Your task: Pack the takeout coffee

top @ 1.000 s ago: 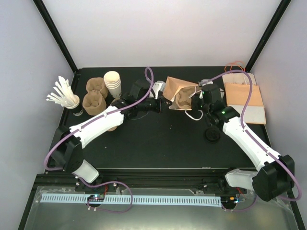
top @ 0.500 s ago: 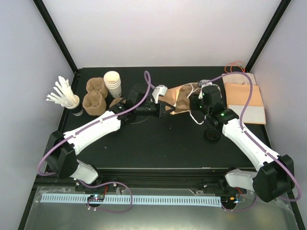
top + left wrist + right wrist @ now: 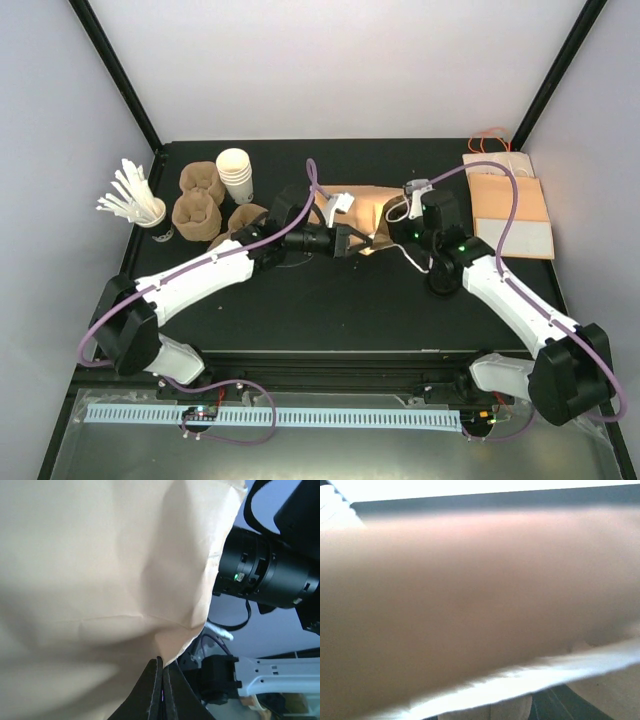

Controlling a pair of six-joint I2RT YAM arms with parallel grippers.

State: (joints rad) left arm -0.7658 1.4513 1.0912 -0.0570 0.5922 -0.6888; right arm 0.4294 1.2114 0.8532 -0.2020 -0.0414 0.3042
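stirrer cup (image 3: 148, 214) far left | pulp carriers (image 3: 196, 200) beside white cup stack (image 3: 236, 172) | flat bags (image 3: 510, 202) right

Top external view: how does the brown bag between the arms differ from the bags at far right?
The brown paper bag is puffed and creased; the flat bags lie folded flat. The left gripper pinches the brown paper bag's edge; nothing grips the flat bags. Both are brown paper.

We reach our left arm to the table's middle, left gripper (image 3: 352, 241) pinched tight on the brown paper bag (image 3: 365, 200) edge. Our right arm bends inward, right gripper (image 3: 398, 228) facing it, grip unclear.
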